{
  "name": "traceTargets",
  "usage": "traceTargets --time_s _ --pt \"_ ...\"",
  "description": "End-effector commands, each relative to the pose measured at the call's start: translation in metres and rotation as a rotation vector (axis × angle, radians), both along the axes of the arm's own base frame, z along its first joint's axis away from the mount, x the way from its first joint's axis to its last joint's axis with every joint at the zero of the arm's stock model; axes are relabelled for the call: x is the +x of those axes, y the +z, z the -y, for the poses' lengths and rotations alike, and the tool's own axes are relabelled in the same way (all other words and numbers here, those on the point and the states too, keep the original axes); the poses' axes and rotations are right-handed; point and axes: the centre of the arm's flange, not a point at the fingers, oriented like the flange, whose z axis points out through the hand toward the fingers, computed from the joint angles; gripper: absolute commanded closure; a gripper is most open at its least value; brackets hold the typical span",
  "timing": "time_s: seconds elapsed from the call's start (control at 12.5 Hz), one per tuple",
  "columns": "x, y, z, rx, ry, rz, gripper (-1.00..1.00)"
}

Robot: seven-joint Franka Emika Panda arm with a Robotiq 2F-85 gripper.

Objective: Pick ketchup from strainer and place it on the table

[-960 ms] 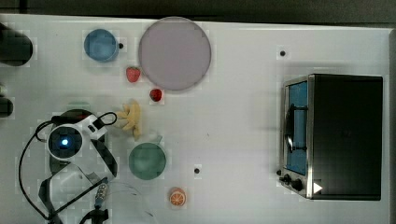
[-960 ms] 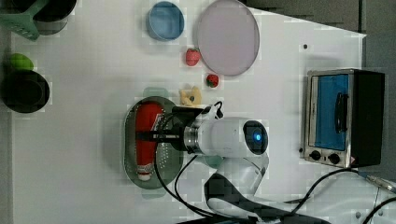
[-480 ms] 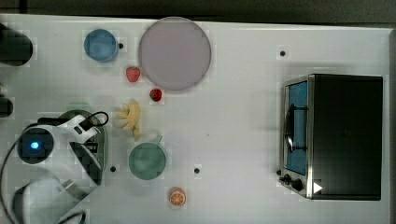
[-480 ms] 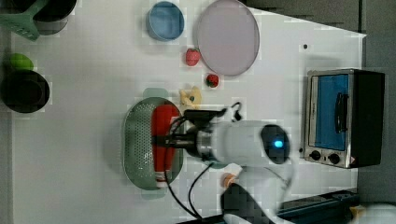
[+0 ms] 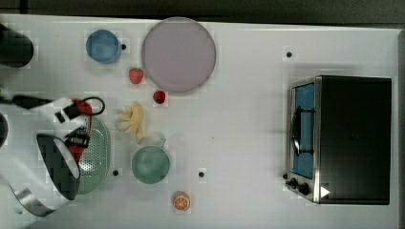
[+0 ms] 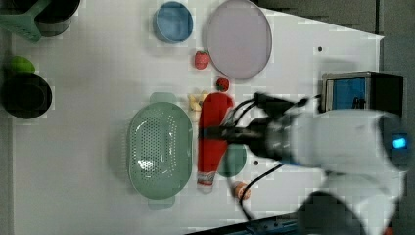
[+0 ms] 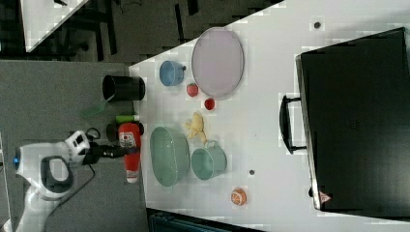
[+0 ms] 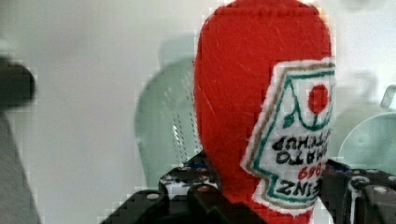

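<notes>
My gripper (image 6: 214,133) is shut on the ketchup (image 6: 211,142), a red bottle with a white label and white cap, gripping its middle. The bottle hangs in the air; in the left view it appears just right of the pale green strainer (image 6: 159,149), which holds nothing. In the right view the ketchup (image 7: 129,150) shows to the left of the strainer (image 7: 169,154). My arm hides most of the ketchup (image 5: 76,147) in the top view, above the strainer (image 5: 99,155). The wrist view has the ketchup (image 8: 252,102) between the fingers (image 8: 187,184), over the strainer (image 8: 168,126) and the white table (image 5: 239,133).
A green mug (image 5: 150,163), a banana bunch (image 5: 133,120), two strawberries (image 5: 136,75), a lilac plate (image 5: 179,54), a blue bowl (image 5: 102,46) and an orange slice (image 5: 181,201) lie near the strainer. A toaster oven (image 5: 344,138) stands at the top view's right.
The arm has lifted the ketchup out of the strainer. In the left view the bottle moved from inside the strainer to its right, and the arm looms larger.
</notes>
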Motion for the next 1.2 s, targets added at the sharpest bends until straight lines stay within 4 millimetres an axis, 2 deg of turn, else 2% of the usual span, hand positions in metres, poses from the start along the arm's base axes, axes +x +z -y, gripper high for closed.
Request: traceTargets --time_s 0.08,0.32,0.48,0.72,0.8,0.96,1.2 --pt "0.062 0.003 0.107 0.000 -0.123 -0.002 -0.17" --pt "0.086 -0.004 0.188 -0.018 -0.138 0.007 -0.17" --pt "0.096 -0.008 0.244 -0.030 -0.223 0.005 -0.17" --pt "0.089 -0.029 0.310 -0.053 -0.326 -0.042 -0.17" --pt "0.082 -0.043 0.326 -0.060 -0.335 -0.069 -0.17" --pt "0.062 -0.073 0.344 -0.068 -0.333 -0.121 -0.17" --pt "0.041 -0.116 0.351 -0.072 -0.353 -0.100 -0.17"
